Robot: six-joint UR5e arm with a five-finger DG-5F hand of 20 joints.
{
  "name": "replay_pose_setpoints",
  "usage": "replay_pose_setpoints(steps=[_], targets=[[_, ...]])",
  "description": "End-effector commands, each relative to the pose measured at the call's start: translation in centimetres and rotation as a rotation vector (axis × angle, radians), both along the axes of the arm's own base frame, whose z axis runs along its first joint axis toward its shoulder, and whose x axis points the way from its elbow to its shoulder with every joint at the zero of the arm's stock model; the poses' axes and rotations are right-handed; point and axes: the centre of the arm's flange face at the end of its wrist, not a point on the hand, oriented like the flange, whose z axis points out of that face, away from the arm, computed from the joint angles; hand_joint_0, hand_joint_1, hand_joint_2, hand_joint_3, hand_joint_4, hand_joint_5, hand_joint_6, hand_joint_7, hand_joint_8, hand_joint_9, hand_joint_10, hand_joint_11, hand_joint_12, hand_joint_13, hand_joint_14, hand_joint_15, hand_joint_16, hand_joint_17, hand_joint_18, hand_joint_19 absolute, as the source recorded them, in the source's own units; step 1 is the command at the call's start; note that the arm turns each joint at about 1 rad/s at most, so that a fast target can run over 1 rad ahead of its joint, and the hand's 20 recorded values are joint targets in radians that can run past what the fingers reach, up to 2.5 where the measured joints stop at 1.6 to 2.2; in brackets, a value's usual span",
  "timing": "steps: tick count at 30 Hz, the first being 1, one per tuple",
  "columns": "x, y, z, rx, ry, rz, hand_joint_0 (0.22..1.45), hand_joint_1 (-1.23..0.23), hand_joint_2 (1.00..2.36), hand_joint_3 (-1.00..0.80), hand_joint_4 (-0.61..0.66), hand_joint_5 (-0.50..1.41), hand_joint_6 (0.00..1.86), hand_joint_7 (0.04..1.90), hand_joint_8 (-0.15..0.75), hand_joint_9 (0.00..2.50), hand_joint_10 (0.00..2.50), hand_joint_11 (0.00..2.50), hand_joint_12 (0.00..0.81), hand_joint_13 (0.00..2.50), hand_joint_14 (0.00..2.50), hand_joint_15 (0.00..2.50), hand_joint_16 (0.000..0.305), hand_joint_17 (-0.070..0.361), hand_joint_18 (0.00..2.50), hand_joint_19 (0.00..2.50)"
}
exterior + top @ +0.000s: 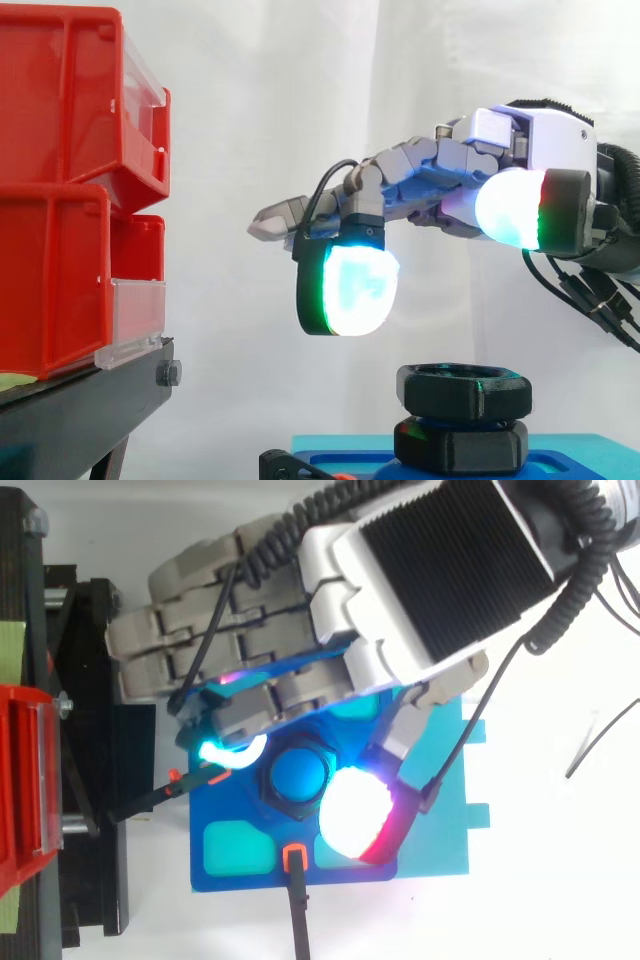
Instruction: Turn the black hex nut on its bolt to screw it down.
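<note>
A black hex nut (463, 389) sits high on its bolt, above a second black nut (460, 443) at the blue base (240, 815). In the top view the nut (298, 777) rings a blue bolt top. The hand (440, 170) hovers above the nut, apart from it, with its fingers stretched out towards the left. One glowing fingertip (350, 290) hangs down left of the nut, and the glowing thumb pad (515, 208) is up on the right. From above, the hand (300, 630) covers the far side of the base. Nothing is held.
Red bins (70, 190) on a black stand (90, 400) rise at the left, about a hand's length from the fingertips. A cyan plate (440, 820) lies under the blue base. Two orange-tipped black probes (295, 865) reach the base from the front and left.
</note>
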Motion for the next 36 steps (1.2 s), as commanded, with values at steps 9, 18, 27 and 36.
replay_pose_setpoints(steps=[9, 18, 27, 36], targets=[[1.1, 3.8, -0.9, 0.015, 0.021, -0.004, 0.50, -0.27, 1.00, -0.50, 0.38, -0.08, 0.50, 1.08, 0.348, 0.48, 0.00, 0.19, 0.376, 0.37, 0.00, 0.05, 0.058, 0.130, 0.36, 0.43], [1.3, 6.7, -1.4, 0.014, 0.065, -0.012, 0.50, -0.26, 1.00, -0.50, 0.36, -0.07, 0.50, 1.09, 0.348, 0.49, 0.00, 0.19, 0.375, 0.37, 0.00, 0.05, 0.057, 0.129, 0.36, 0.43], [0.9, 7.1, -2.7, 0.006, 0.085, -0.022, 0.51, -0.27, 1.00, -0.50, 0.35, -0.07, 0.57, 1.04, 0.348, 0.49, 0.00, 0.19, 0.375, 0.37, 0.00, 0.05, 0.057, 0.128, 0.36, 0.43], [0.7, 6.4, -2.8, 0.006, 0.091, -0.026, 0.51, -0.27, 1.00, -0.50, 0.33, -0.07, 0.69, 0.85, 0.352, 0.50, 0.01, 0.20, 0.372, 0.38, 0.00, 0.05, 0.057, 0.128, 0.37, 0.42]])
